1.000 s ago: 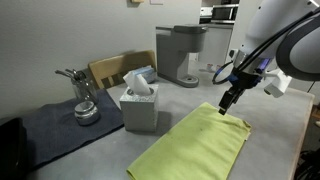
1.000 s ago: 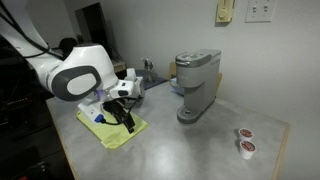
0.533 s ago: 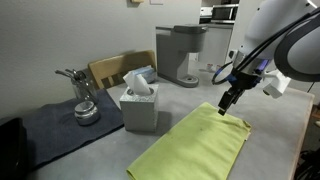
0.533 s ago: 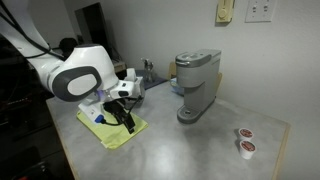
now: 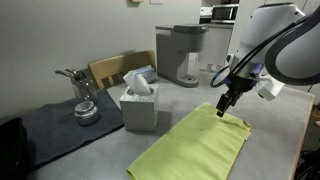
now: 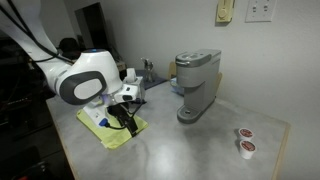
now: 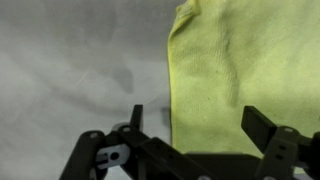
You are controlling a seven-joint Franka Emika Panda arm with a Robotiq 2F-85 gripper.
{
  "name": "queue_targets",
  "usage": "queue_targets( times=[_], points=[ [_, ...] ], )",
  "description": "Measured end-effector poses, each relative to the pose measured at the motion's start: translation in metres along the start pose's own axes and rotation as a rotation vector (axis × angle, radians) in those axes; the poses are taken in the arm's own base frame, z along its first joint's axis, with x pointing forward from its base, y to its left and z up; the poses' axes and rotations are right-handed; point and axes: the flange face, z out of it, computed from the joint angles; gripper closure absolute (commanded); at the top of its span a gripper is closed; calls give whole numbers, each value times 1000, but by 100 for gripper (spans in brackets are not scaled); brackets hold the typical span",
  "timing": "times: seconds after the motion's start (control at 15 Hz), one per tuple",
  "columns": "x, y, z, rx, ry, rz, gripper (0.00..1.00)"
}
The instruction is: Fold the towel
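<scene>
The towel [image 5: 195,145] is a single lime yellow-green cloth lying flat on the grey table [image 5: 278,135]. In an exterior view its long side runs from seven o'clock toward one o'clock. The one gripper [image 5: 226,108] points down at the towel's one o'clock corner. In the wrist view its two fingers [image 7: 262,125] are spread wide. The towel's edge lies between them, with one finger over bare table and the other over cloth. Whether either finger touches cannot be told.

At ten o'clock from the towel, just beside it, stands one grey tissue box [image 5: 139,108] with a tissue sticking up. At nine o'clock of the box lies one dark grey-blue mat [image 5: 50,128], which carries two vessels. One wooden chair back [image 5: 112,70] shows behind the box. At twelve o'clock from the towel, well apart, stands one grey coffee maker [image 5: 180,55].

In an exterior view two coffee pods [image 6: 243,133] sit close together at four o'clock of the coffee maker, and two wall plates [image 6: 262,10] hang above. Any labels are too small to read.
</scene>
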Motion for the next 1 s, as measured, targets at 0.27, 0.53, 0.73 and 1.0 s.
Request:
queue_targets(
  times=[0.27,0.53,0.73,1.0],
  points=[
    [5,2,4,0,0,5,0],
    [7,3,5,2,1,8,28],
    [8,4,5,5,3,8,48],
    [9,4,5,9,5,4,73]
  ],
)
